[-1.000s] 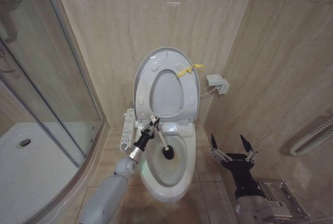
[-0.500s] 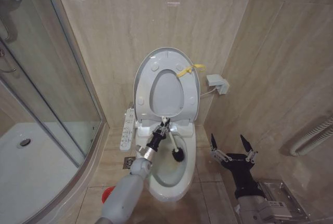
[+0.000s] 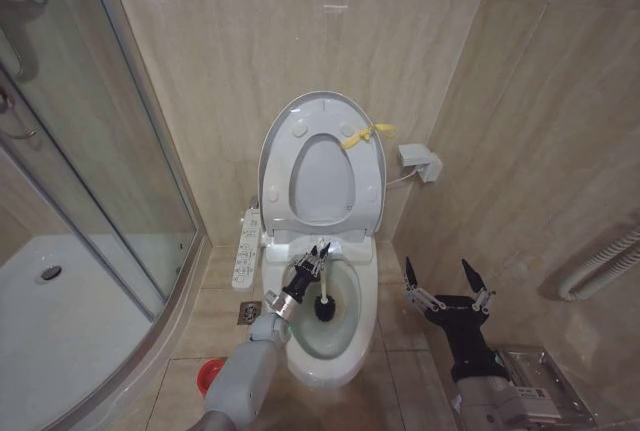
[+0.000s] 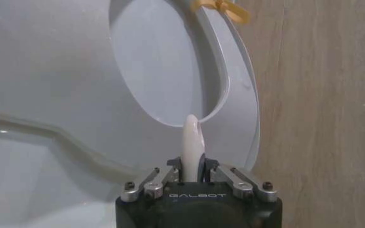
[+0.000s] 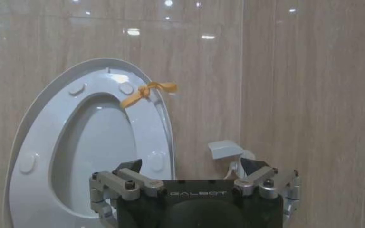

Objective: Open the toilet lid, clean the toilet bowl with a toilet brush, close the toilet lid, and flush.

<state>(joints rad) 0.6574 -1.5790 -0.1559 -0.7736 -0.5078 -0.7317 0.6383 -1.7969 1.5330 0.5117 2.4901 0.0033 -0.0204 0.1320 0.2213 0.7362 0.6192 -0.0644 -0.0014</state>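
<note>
Beige marble-look tiles are covering the walls and floor of a small bathroom, with a glass shower enclosure (image 3: pixel 90 171) standing at the robot's left.

Left gripper (image 3: pixel 318 254): the jaws are clamping narrowly on the thin white handle of the toilet brush (image 3: pixel 323 291). In the left wrist view the handle (image 4: pixel 193 142) is protruding straight out between the fingers (image 4: pixel 149 183). The word "GALBOT" is reading in white on the gripper body in both wrist views. In the head view the brush's long axis is running steeply downward from the gripper, with the dark bristle head pointing down into the toilet bowl (image 3: pixel 335 346) and sitting at the rear part of the basin. The left arm is reaching in over the bowl's left rim.

Toilet lid (image 3: pixel 285 141): it is standing upright against the back wall together with the ring seat, and a yellow tag (image 3: pixel 362 135) is hanging at its right edge. A white button panel (image 3: pixel 245 247) is lying along the left side of the bowl. A round red holder (image 3: pixel 208 376) is sitting on the floor left of the bowl, beside the left arm.

Right gripper (image 3: pixel 440 283): it is hovering to the right of the bowl, well apart from it, with its jaws spread wide and holding nothing. A small white wall box (image 3: pixel 419 161) is sitting right of the lid.
</note>
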